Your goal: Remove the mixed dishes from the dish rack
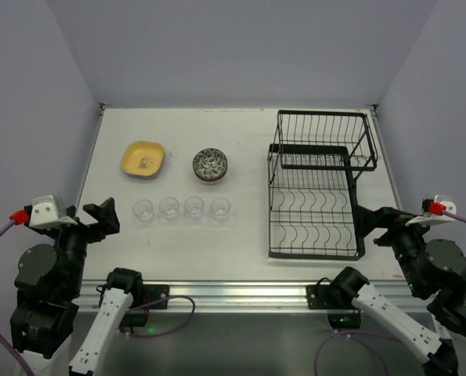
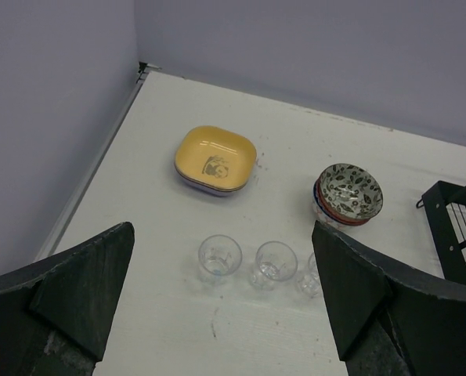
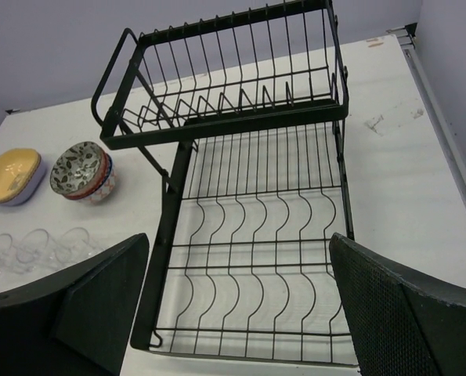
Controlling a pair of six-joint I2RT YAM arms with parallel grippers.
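A: Both arms sit at the near edge of the desk (image 1: 248, 262), with the left end effector (image 1: 101, 215) and the right end effector (image 1: 370, 221) spread wide and holding nothing. What's left?

B: Little, I judge. The four glasses (image 1: 194, 206) line up left of centre. Beyond them are the yellow-topped plate stack (image 1: 143, 159) and the stacked bowls (image 1: 210, 164).

A: And the dish rack (image 1: 315, 254)?

B: Along the right edge, both tiers bare. Check every slot from the right wrist view, and keep clear of the glasses.

A black wire dish rack (image 3: 225, 125) stands on the white counter (image 3: 405, 157), raised shelf at its far end. Left of it sit stacked patterned bowls (image 3: 80, 168), a yellow plate (image 3: 9, 174) and clear glasses (image 3: 37, 247) in a row. The dark fingers (image 3: 409, 313) stand wide apart.
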